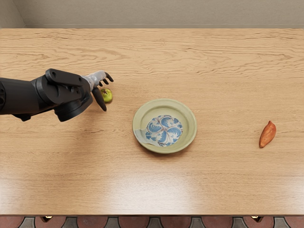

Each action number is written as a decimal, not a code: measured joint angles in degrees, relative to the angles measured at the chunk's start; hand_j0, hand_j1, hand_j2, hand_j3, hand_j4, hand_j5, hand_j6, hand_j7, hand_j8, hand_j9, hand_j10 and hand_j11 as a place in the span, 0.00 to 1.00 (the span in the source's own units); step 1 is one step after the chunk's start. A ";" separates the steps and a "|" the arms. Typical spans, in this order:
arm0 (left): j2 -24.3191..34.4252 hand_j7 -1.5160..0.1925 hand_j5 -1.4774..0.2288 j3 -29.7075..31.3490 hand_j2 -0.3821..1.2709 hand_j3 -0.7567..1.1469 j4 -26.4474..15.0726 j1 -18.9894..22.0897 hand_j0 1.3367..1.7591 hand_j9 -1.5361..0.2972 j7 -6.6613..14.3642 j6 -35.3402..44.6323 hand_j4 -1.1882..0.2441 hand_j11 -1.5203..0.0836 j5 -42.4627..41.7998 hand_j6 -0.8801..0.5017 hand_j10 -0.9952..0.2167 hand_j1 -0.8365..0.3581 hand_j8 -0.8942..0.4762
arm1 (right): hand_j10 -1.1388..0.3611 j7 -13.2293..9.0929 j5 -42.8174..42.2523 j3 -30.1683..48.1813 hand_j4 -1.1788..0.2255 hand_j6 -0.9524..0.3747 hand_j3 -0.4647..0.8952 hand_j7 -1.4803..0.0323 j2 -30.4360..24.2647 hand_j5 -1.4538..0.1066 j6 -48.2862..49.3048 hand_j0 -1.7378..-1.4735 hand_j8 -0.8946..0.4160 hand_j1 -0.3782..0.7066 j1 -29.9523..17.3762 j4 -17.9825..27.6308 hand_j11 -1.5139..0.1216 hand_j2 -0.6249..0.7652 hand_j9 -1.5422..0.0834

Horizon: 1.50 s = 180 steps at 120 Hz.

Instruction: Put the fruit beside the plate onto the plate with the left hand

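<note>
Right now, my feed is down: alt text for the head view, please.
The left hand, fingers spread, is at a small green fruit lying left of the patterned plate at mid-table; contact with the fruit is unclear. An orange-red object lies far right on the wooden table.

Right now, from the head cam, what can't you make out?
Head view only:
- fruit: its left side is covered by the left hand, and it is too small to name the kind.
- Contact: cannot tell whether the hand touches the fruit or hovers over it.
- Right arm: outside the frame.
- orange item right of the plate: too small to identify.
- Left arm: cut off by the picture's left edge.
</note>
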 joint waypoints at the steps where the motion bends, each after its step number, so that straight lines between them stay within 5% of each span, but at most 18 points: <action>1: 0.00 0.67 0.65 0.00 0.27 0.40 0.00 0.00 0.76 0.63 0.00 0.00 0.63 0.71 0.00 0.43 0.58 0.70 0.44 | 0.75 0.00 0.00 0.00 0.83 0.71 0.34 0.97 0.00 0.92 0.00 0.30 0.67 0.04 0.00 0.00 0.91 0.45 0.94; 99: -0.09 0.60 0.57 0.02 0.28 0.40 1.74 1.32 0.76 0.57 0.26 -0.06 0.56 0.64 -0.28 0.36 0.51 0.61 0.37 | 0.75 0.00 0.00 0.01 0.83 0.71 0.34 0.97 0.00 0.92 0.00 0.30 0.67 0.04 0.00 0.00 0.91 0.45 0.94; 118: -0.79 0.48 0.46 -0.16 0.31 0.40 1.41 0.88 0.76 0.45 0.32 -1.78 0.45 0.51 -0.70 0.27 0.37 0.47 0.30 | 0.75 0.00 0.00 0.01 0.83 0.71 0.34 0.97 0.00 0.92 0.00 0.30 0.67 0.04 0.00 0.00 0.91 0.45 0.94; 164: -0.17 0.33 0.31 -0.25 0.35 0.40 1.04 0.04 0.74 0.32 0.31 -3.70 0.36 0.35 -1.47 0.36 0.27 0.44 0.38 | 0.75 0.00 0.00 0.00 0.83 0.71 0.34 0.97 0.00 0.92 0.00 0.30 0.67 0.04 0.00 0.00 0.91 0.45 0.94; 180: 1.96 0.28 0.24 -0.15 0.44 0.40 -0.19 -4.41 0.74 0.27 0.33 -9.46 0.32 0.30 -2.84 0.40 0.25 0.41 0.40 | 0.75 0.00 0.00 0.01 0.83 0.71 0.34 0.97 0.00 0.92 0.00 0.30 0.67 0.04 0.00 0.00 0.91 0.45 0.94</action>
